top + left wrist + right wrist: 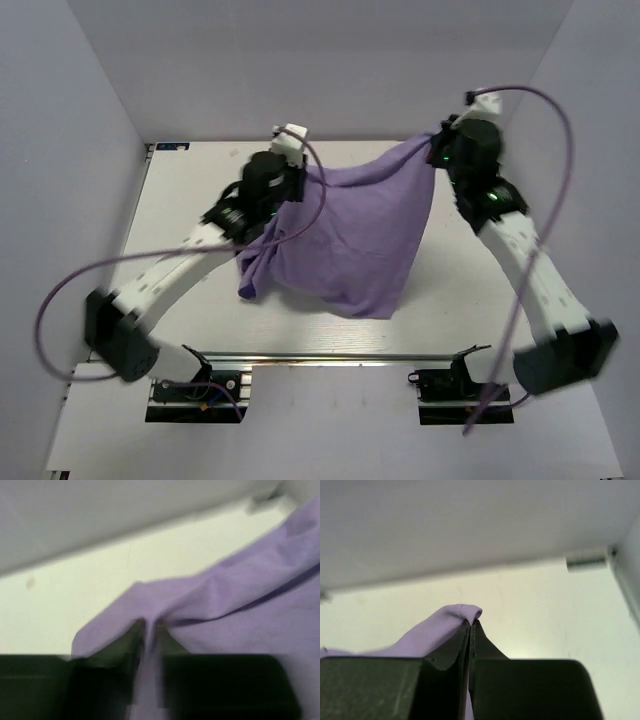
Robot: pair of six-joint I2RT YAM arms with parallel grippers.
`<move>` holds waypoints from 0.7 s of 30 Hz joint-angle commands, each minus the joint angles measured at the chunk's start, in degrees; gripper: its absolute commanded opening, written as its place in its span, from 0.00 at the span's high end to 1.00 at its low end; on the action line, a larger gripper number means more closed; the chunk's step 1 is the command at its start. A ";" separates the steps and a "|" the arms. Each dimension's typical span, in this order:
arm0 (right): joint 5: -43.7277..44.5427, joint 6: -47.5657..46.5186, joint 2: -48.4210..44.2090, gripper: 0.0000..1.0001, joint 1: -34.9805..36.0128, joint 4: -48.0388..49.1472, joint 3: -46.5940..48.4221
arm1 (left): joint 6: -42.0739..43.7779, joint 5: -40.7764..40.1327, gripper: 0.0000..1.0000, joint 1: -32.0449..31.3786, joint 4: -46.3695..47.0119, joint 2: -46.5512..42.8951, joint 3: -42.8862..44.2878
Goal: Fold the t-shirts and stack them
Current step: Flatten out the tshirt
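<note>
The lavender t-shirt [350, 235] is hanging spread between the two arms over the middle of the pale counter [180, 200]. Its top edge is running left to right, from the left claw [302, 178] to the right claw [437, 148], and is climbing a little toward the far right corner. That stretched edge is forming the long axis. From there the cloth is falling toward the near side and narrowing to a blunt lower end that is resting on the counter near the middle. A bunched fold is drooping at the left side, just below the left arm. Which end is the neck and which the hem is not showing, so I cannot tell which way the shirt is facing.

The right claw is clenched on a small fold of the cloth. In the right wrist view its dark fingers [395, 685] are pressing together, with a lavender nub peeking out above the tips.

In the left wrist view, a strip of the cloth is running down between the left claw's fingers [100, 680]. That picture is blurred, and I cannot tell whether this claw is gripping the cloth or releasing it.
</note>
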 commanded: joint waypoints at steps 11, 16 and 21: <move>-3.75 6.86 36.35 0.21 -5.05 -14.65 11.96 | -8.72 -0.49 0.01 4.36 -13.14 30.41 13.09; -3.58 6.68 34.34 0.10 -5.41 -14.84 12.50 | -9.86 -0.49 0.01 5.50 -11.91 24.96 8.52; -4.28 5.36 29.69 0.10 -5.58 -15.10 8.38 | -11.79 -0.49 0.01 6.64 -11.91 13.83 0.70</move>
